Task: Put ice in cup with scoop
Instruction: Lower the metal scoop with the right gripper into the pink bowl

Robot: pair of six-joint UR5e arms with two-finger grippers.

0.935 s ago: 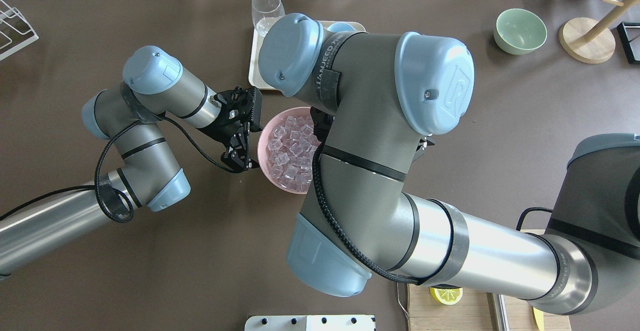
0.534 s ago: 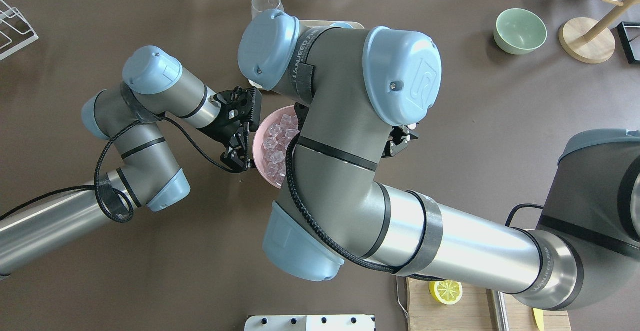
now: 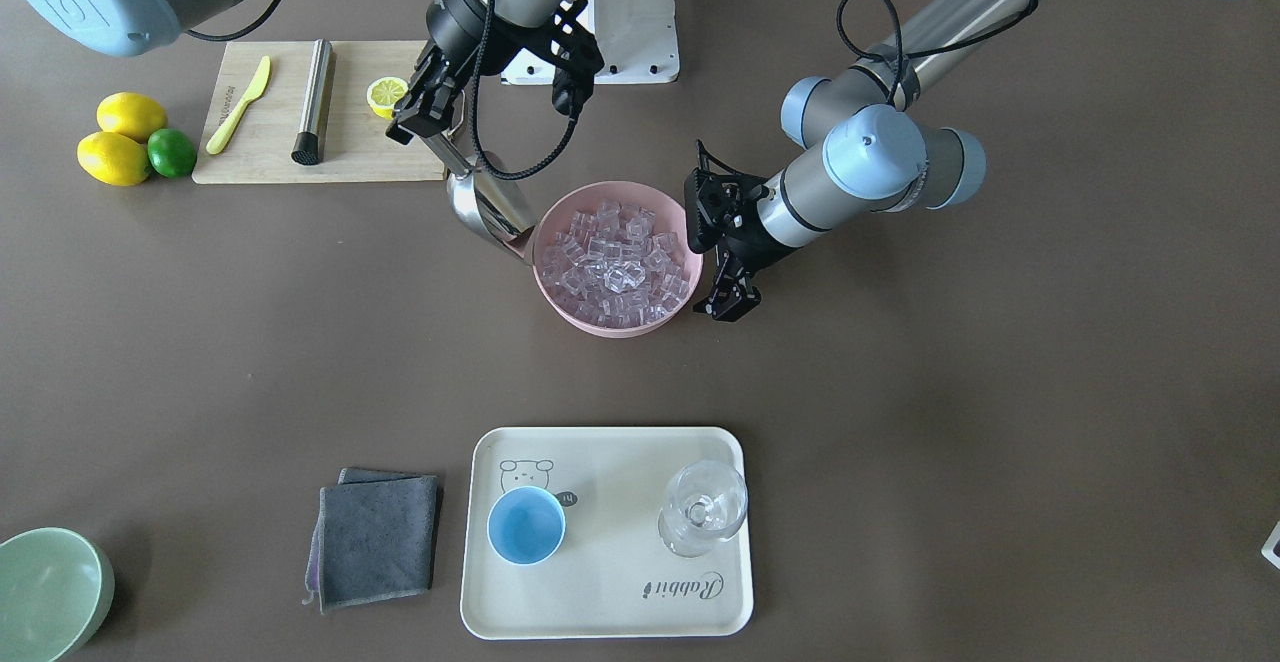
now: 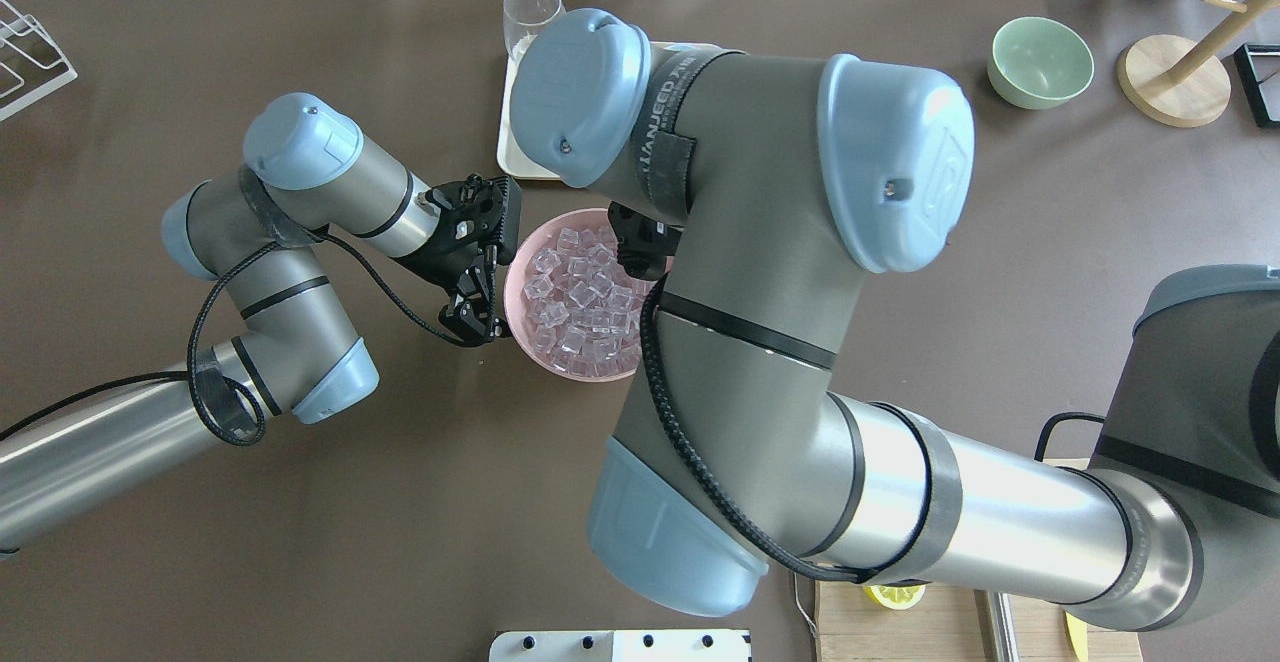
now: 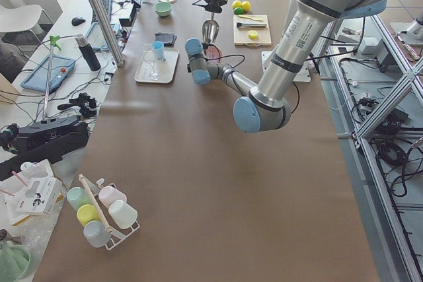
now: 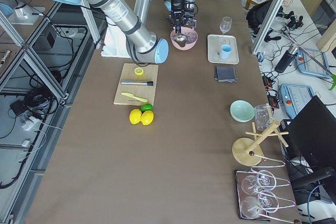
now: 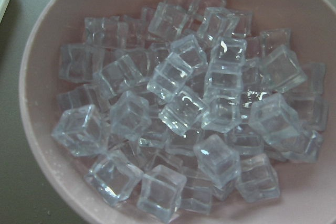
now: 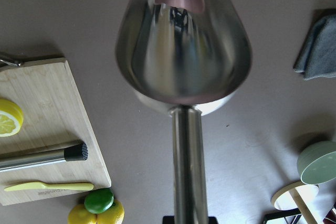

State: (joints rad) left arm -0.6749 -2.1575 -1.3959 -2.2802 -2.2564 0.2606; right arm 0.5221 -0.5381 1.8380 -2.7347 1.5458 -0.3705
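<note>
Beside pink bowl [image 3: 610, 330], right gripper [image 3: 422, 124] pinched scoop [image 3: 485, 207] by thin rod handle, trough empty; ice [image 3: 615, 262] judged light, hard, slippery; left gripper [image 3: 728, 304] spread wide.

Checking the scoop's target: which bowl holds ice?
The pink bowl, beside the scoop, is full of ice; the distant pale green bowl is empty.

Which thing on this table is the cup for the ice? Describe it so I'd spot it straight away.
Find the cream rectangular tray with a cartoon bear print, on the side of the table far from the robot. Two things stand on it: a small round light-blue cup beside the bear print and a clear stemmed glass. The cup alone is opaque blue, short and stemless.
</note>
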